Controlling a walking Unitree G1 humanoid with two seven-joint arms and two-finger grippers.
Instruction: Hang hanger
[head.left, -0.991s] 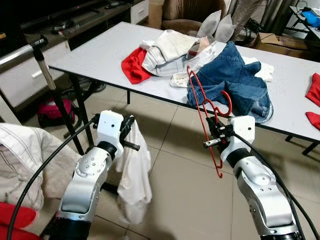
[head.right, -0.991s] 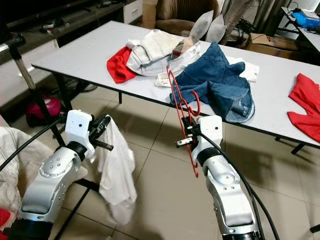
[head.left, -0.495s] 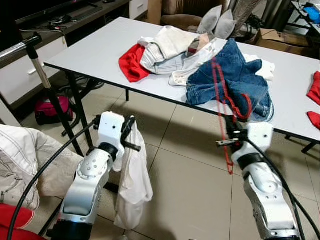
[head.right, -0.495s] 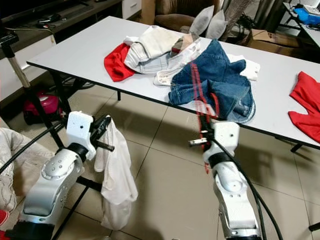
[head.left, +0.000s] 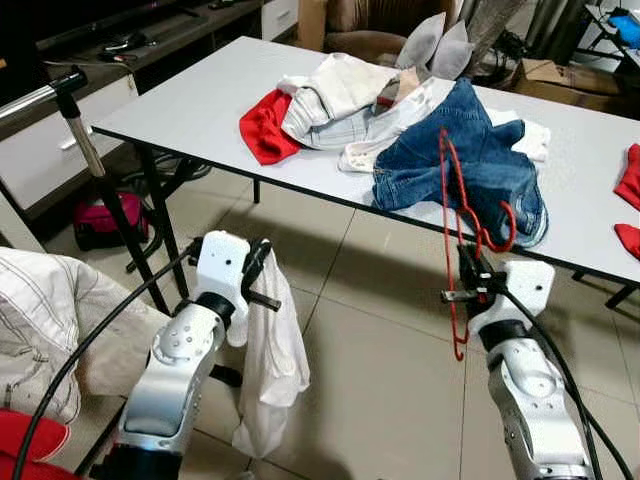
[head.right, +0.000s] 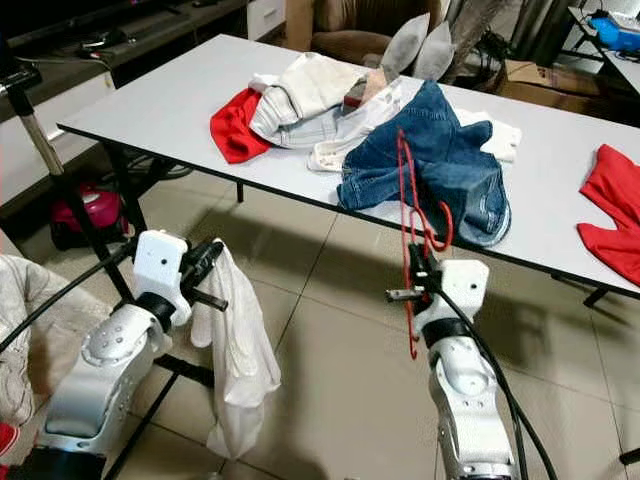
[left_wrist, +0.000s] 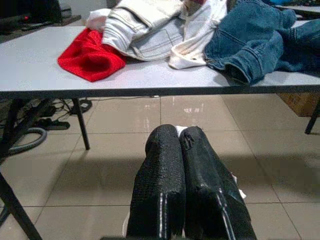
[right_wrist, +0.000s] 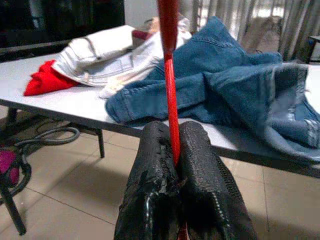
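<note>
Since a second ago my right arm has swung the red hanger out to the right and stood it more upright, while the white cloth on my left side hangs much as it did.

From the left: a pale garment is heaped at the near left, and a metal rack pole stands behind it. My left gripper is low, on the near side of the table — its two black fingers are pressed together with the cloth pinched between them, the fabric drooping toward the tiled floor.

On the table lie a red garment, a pile of light clothes and, further right, blue jeans at the near edge.

My right gripper sits just near of that edge, fingers closed tight on the hanger's lower wire. The hanger rises in front of the jeans with its hook curling to the right — I can't tell whether it touches them. More red cloth lies at the table's far right.
</note>
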